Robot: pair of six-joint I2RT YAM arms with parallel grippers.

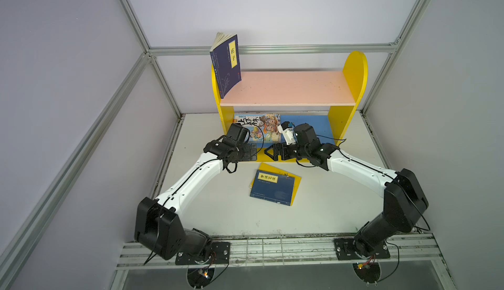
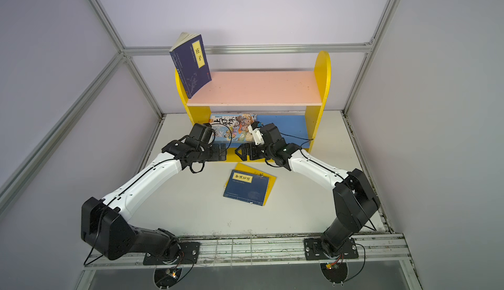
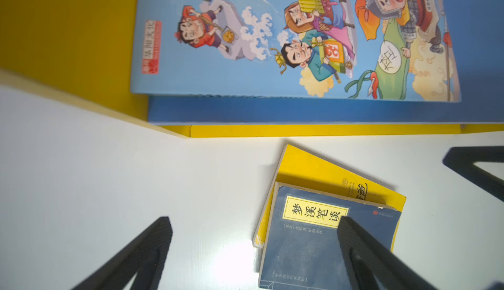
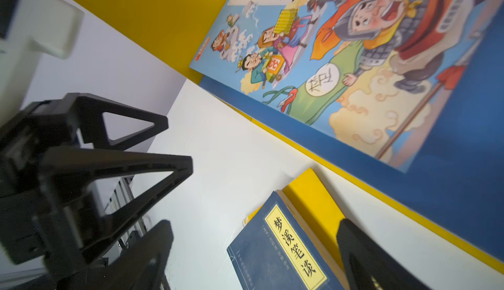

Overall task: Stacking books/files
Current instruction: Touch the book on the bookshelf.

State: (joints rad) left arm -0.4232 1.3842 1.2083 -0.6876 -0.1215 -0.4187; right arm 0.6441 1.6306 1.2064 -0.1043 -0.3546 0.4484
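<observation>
A navy book with a yellow title strip [image 1: 274, 190] [image 3: 305, 242] lies flat on a yellow book [image 1: 296, 182] [image 4: 313, 201] in the middle of the table. A light blue cartoon book [image 1: 263, 127] [image 3: 286, 37] lies on the shelf's blue bottom board. Another navy book [image 1: 226, 64] stands on the pink top board, leaning against the left side panel. My left gripper [image 1: 251, 152] [image 3: 255, 227] and right gripper [image 1: 271, 152] [image 4: 255, 230] hover tip to tip just in front of the shelf, behind the table pair. Both are open and hold nothing.
The bookshelf has yellow side panels [image 1: 354, 84], a pink top board [image 1: 289, 86] and a blue bottom board [image 1: 311, 127]. Aluminium frame posts [image 1: 163, 84] and grey walls close in the white table [image 1: 218, 209] on three sides.
</observation>
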